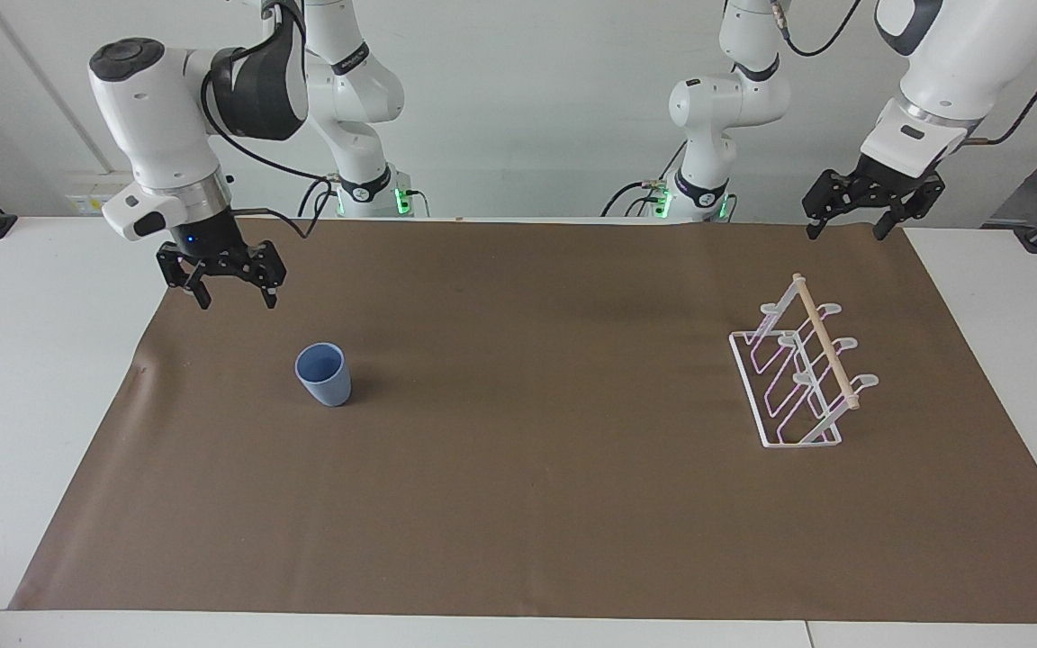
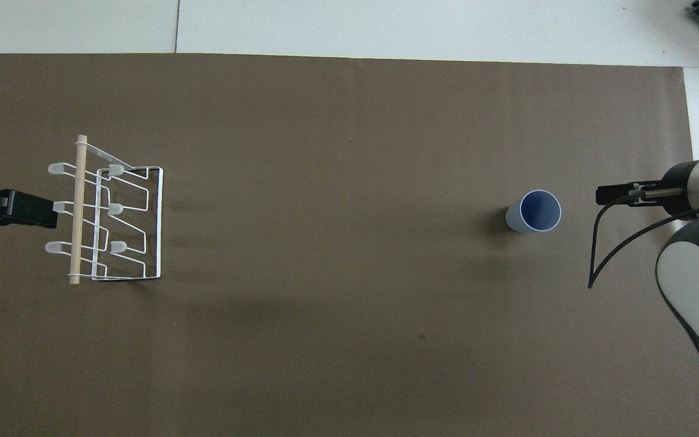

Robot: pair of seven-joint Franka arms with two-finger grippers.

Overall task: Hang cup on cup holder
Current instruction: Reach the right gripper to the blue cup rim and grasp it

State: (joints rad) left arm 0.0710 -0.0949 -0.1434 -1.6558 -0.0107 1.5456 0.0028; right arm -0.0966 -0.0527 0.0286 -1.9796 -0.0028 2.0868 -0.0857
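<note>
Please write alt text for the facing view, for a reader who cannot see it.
The right gripper, open, hangs over the brown mat near an upright light-blue cup without touching it. A white wire cup holder with a wooden dowel stands empty at the left arm's end, where the open left gripper waits raised.

We count one cup (image 1: 323, 374), toward nine o'clock on the worktop (image 1: 50, 378) in the facing view, and one rack (image 1: 798, 378) toward three o'clock. The rack carries one wooden rod (image 1: 826, 344) and six prongs. One brown mat (image 1: 518, 504) covers the worktop. Two hands: right hand (image 1: 232, 290), left hand (image 1: 845, 223).
</note>
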